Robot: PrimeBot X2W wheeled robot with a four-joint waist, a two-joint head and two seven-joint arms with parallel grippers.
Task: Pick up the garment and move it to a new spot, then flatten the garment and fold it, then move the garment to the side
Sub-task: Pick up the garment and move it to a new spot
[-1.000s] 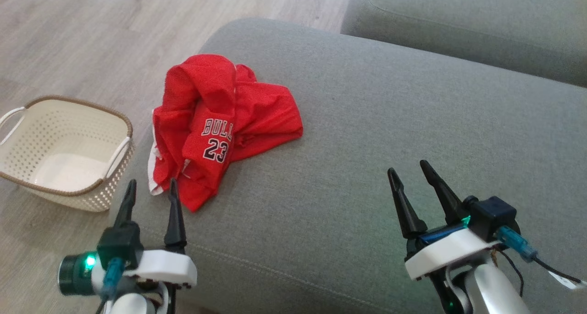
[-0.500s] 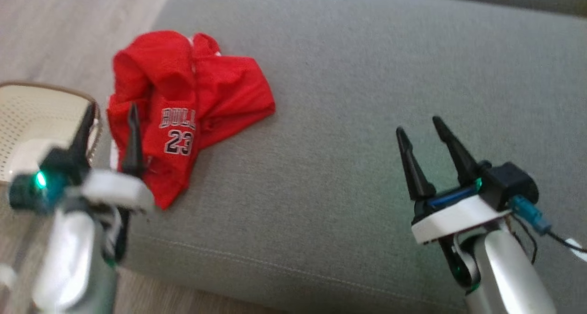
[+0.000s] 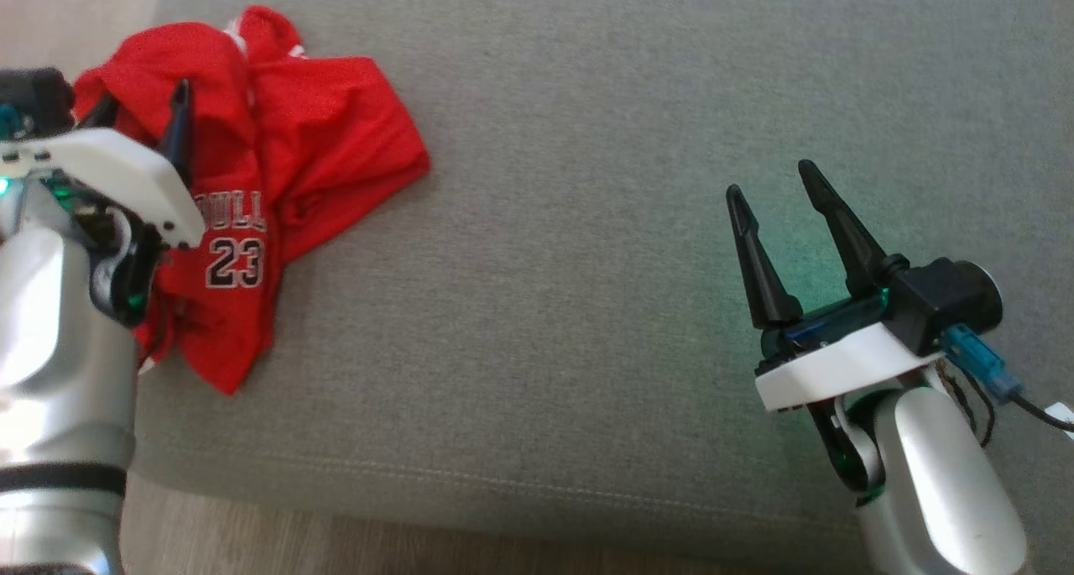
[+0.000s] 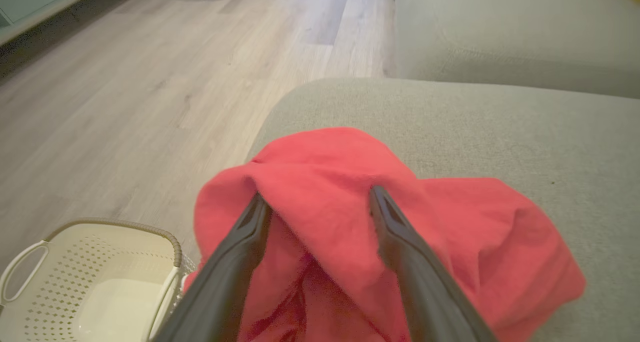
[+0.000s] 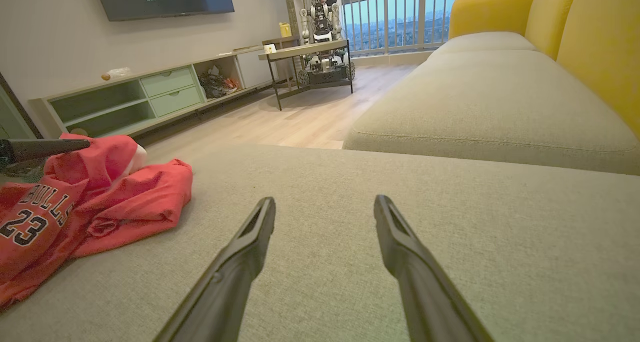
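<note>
A crumpled red jersey [image 3: 327, 155] printed "BULLS 23" lies at the left end of the grey sofa cushion [image 3: 587, 306]. My left gripper [image 3: 143, 98] is open over the jersey's far raised hump. In the left wrist view its two fingertips [image 4: 260, 207] press into the red fabric [image 4: 475, 232] on either side of a raised fold. Off to the right, my right gripper [image 3: 772, 179] is open above bare cushion with nothing between its fingers. The right wrist view has that gripper [image 5: 325, 201] low over the cushion and the jersey [image 5: 125, 197] at its left.
A cream perforated basket [image 4: 100, 277] stands on the wood floor [image 4: 150, 82] just left of the cushion. A second sofa section [image 5: 490, 97] with a yellow backrest [image 5: 595, 47] lies beyond. The cushion's front seam [image 3: 503, 483] runs near the floor edge.
The head camera has swung, shifting the whole picture left. My left gripper has gone from the jersey's near edge forward over its hump, staying open. The right gripper has shifted and come down a little, staying open.
</note>
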